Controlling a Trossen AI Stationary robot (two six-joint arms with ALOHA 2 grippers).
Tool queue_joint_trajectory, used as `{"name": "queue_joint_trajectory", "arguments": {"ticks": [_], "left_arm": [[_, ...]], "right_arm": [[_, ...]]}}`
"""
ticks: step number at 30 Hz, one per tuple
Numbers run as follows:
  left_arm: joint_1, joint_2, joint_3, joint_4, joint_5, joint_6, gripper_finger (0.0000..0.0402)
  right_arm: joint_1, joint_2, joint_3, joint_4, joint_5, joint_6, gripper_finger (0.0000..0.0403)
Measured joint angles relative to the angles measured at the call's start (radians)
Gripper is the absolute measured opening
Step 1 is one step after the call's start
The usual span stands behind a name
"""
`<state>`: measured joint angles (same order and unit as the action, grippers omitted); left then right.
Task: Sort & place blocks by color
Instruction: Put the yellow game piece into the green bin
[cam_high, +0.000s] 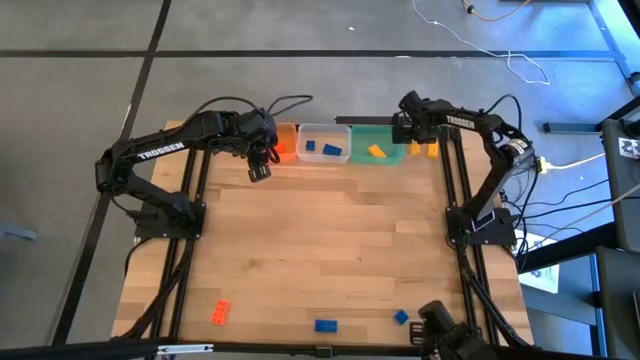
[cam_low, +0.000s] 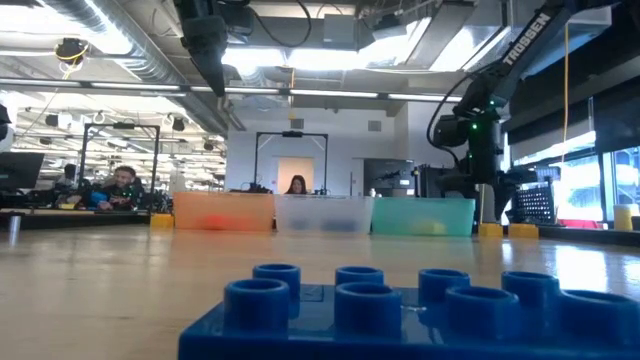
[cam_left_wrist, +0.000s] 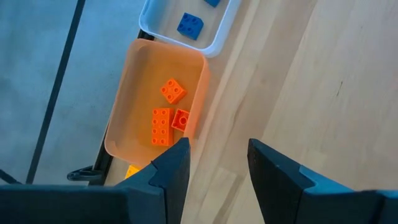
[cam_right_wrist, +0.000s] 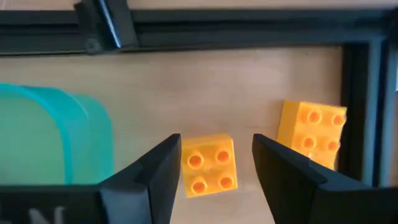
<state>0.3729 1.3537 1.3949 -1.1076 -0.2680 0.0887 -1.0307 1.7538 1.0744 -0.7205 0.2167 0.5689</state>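
We are seeing the right gripper (cam_right_wrist: 212, 180) hanging at the far right corner of the surface (cam_high: 330, 250), fingers spread, with a small yellow block (cam_right_wrist: 208, 165) lying on the wood between them; contact is not evident. A second yellow block (cam_right_wrist: 311, 132) is lying just beside it, against the dark frame rail. The green tub (cam_right_wrist: 53, 134) is sitting near these two, on the other side of the gripper.

The left gripper (cam_left_wrist: 216, 168) is hovering at the near edge of the orange tub (cam_left_wrist: 134, 106), fingers spread and holding nothing.

We are reading "TROSSEN" in white on the left arm's link (cam_high: 160, 152) and on the right arm in the low view.

The three tubs are standing in a row along the far edge. The orange tub is holding three orange blocks (cam_left_wrist: 163, 126): a long one, a small one touching it, and another apart. The clear tub (cam_high: 322, 143) is holding two blue blocks (cam_high: 331, 150). The green tub is holding one yellow block.

Near the front edge, well apart from the tubs, one orange block (cam_high: 220, 312) and two blue blocks (cam_high: 326, 325) are lying loose.
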Motion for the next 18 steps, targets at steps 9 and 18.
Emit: {"name": "queue_joint_trajectory", "arguments": {"ticks": [9,18], "left_arm": [[0.0,0.0,0.0,0.0,0.0,-0.001,0.0152],[0.0,0.0,0.0,0.0,0.0,0.0,0.0152]], "right_arm": [[-0.014,0.0,0.0,-0.027,-0.059,0.001,0.02],[-0.014,0.045,0.0,-0.025,-0.071,0.012,0.02]]}}
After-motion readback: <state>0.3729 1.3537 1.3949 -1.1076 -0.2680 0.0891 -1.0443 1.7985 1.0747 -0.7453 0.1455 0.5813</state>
